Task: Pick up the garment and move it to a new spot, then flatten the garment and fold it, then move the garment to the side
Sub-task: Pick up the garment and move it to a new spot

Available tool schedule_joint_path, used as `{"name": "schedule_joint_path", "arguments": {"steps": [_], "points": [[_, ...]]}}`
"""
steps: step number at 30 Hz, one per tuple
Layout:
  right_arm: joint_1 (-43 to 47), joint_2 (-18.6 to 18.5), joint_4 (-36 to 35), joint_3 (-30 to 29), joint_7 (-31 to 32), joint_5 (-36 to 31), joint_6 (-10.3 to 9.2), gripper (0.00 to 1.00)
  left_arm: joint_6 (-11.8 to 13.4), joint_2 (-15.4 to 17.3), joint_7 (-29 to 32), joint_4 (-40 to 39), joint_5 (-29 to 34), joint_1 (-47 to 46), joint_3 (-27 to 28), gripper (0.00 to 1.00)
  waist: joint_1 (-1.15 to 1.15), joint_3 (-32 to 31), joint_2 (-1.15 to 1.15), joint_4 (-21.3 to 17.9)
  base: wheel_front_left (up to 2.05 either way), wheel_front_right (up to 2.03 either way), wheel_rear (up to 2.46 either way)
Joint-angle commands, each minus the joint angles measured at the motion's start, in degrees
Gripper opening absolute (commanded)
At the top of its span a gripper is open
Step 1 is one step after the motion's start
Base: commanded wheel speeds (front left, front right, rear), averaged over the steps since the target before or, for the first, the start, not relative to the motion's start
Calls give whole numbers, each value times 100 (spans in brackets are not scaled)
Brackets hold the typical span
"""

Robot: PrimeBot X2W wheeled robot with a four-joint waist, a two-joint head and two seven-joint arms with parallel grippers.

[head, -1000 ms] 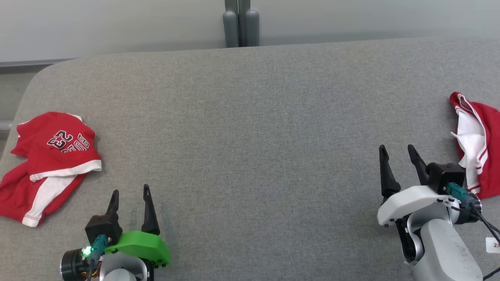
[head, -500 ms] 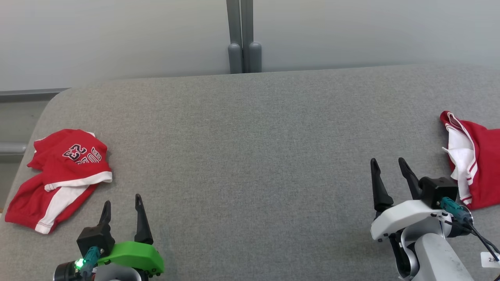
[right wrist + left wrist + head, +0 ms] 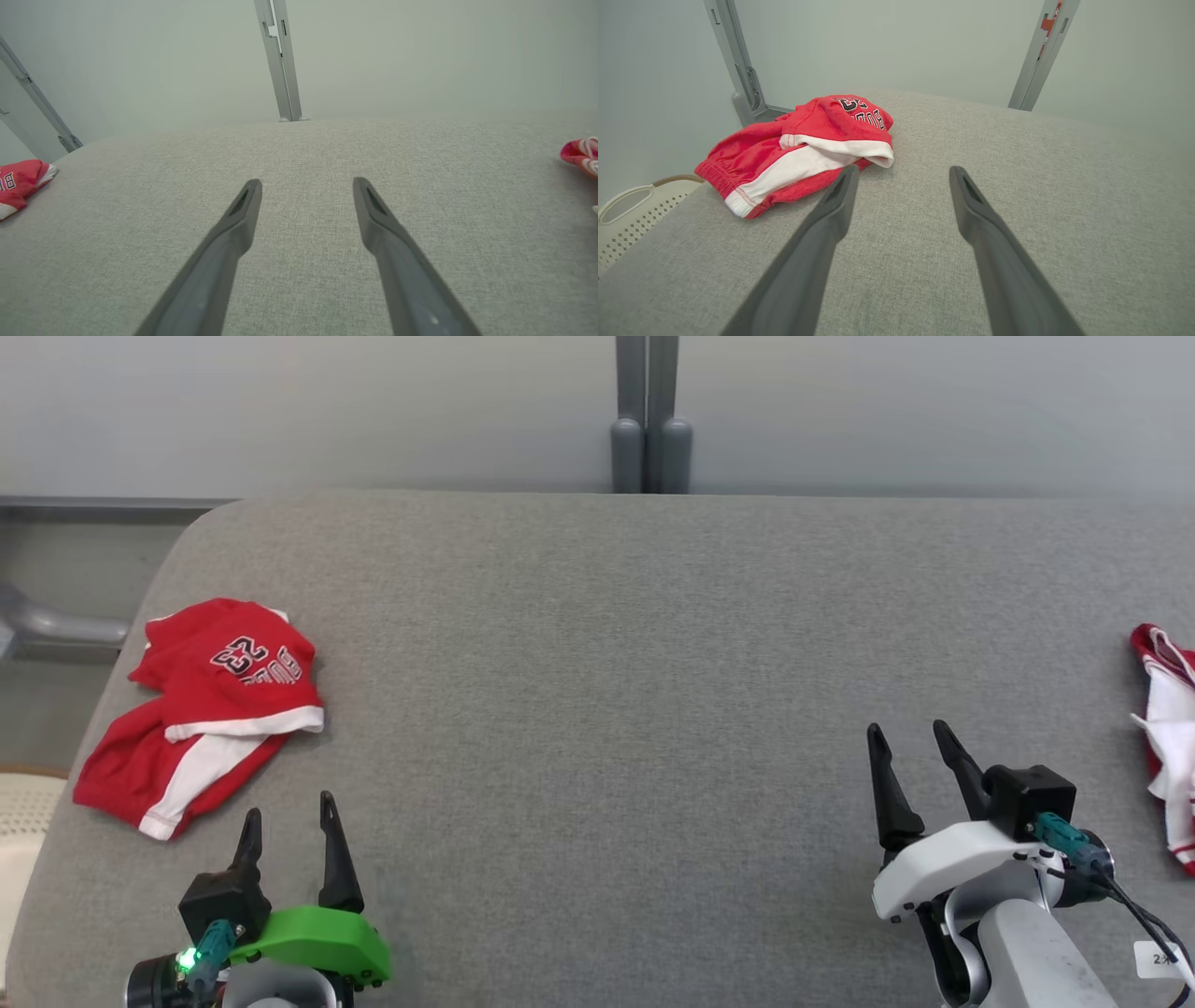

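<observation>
crumpled red-and-white jersey garment [image 3: 210, 700] hugs left edge of grey fabric tabletop [image 3: 597, 709]. left gripper [image 3: 288, 805] wide, empty; right gripper [image 3: 906, 726] same. risk: shallow pinch shoves garment off edge.

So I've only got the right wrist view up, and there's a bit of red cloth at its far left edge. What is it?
Observer: A crumpled red garment with white trim. The head view shows it whole, with the number 23 printed on it.
Operator: Is the other gripper holding it?
Observer: No. In the head view the left gripper is open and apart from the garment, over the grey surface.
Operator: Anything past that corner?
Observer: Yes. The left wrist view shows a pale basket with small holes, lower than the surface, beside the garment's end.
</observation>
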Motion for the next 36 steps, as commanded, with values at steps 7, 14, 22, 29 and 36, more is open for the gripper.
{"name": "schedule_joint_path", "arguments": {"steps": [7, 14, 22, 29, 36], "points": [[84, -10, 12, 123, -13, 55, -9, 100, 47, 28, 0, -7, -62, -83, 83, 100, 0, 207, 0, 1196, 0, 0, 0], [-6, -12, 58, 303, -13, 67, -9, 100, 85, 26, 0, 18, -103, 19, 201, 100, 0, 246, 0, 2006, 0, 0, 0], [-114, -11, 139, 568, -13, 114, -9, 100, 153, 25, 0, -21, -168, 174, 456, 100, 0, 279, 0, 2524, 0, 0, 0], [-219, -17, 250, 729, -13, 139, -9, 100, 190, 22, 0, -71, -230, 252, 589, 100, 0, 320, 0, 2537, 0, 0, 0], [-157, -15, 182, 654, -13, 35, -9, 100, -14, 25, -1, 315, -435, -77, 606, 100, 0, 437, 0, 2348, 0, 0, 0]]}}
